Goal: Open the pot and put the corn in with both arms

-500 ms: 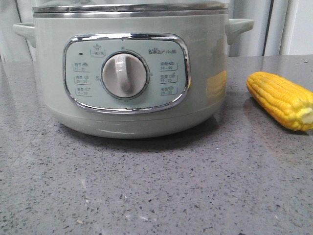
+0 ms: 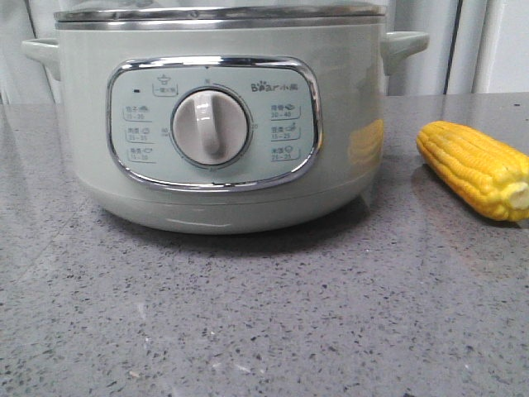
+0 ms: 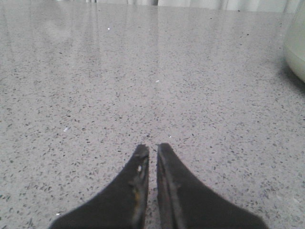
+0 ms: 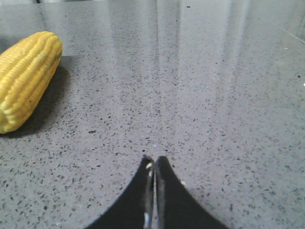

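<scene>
The pale sage-green pot [image 2: 223, 132] stands close in the front view, its white dial [image 2: 211, 126] facing me and the glass lid's metal rim [image 2: 219, 15] resting on top. The yellow corn [image 2: 473, 168] lies on the counter to the pot's right, and also shows in the right wrist view [image 4: 26, 78]. My left gripper [image 3: 153, 147] is shut and empty over bare counter, with the pot's edge [image 3: 296, 45] off to one side. My right gripper [image 4: 154, 160] is shut and empty, a short way from the corn. Neither gripper shows in the front view.
The grey speckled counter [image 2: 264, 314] runs all round the pot. White panels or curtains [image 2: 463, 45] stand behind it. The pot's side handles [image 2: 403, 45] stick out left and right.
</scene>
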`<action>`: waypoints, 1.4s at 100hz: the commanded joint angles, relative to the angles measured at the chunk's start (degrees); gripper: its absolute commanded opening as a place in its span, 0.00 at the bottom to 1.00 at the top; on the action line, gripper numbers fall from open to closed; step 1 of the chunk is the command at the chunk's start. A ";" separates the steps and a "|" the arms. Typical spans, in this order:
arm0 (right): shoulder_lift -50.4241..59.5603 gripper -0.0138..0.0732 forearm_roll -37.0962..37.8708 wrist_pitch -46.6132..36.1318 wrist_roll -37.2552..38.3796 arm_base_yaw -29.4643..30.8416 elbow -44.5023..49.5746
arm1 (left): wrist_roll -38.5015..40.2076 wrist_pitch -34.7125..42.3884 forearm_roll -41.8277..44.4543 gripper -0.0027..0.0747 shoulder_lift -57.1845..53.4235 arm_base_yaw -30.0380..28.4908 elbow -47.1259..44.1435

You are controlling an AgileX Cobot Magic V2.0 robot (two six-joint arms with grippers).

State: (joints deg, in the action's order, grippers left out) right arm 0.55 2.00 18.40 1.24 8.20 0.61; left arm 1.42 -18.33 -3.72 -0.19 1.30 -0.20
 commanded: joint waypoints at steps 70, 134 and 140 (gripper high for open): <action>1.38 0.09 -0.11 -2.26 -0.01 0.43 0.99 | 0.03 8.69 4.36 0.01 -1.83 -0.12 -1.11; 1.30 0.09 0.67 -19.16 0.06 0.43 0.99 | 0.03 23.93 3.72 0.01 -1.83 -0.12 -0.99; 1.30 0.09 0.67 -19.87 0.06 0.43 0.74 | 0.03 24.54 3.72 0.01 -1.83 -0.12 -0.37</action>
State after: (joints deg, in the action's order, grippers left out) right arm 0.55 2.03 5.69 1.34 8.20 0.61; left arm 1.42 -0.75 0.58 -0.19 1.30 -0.20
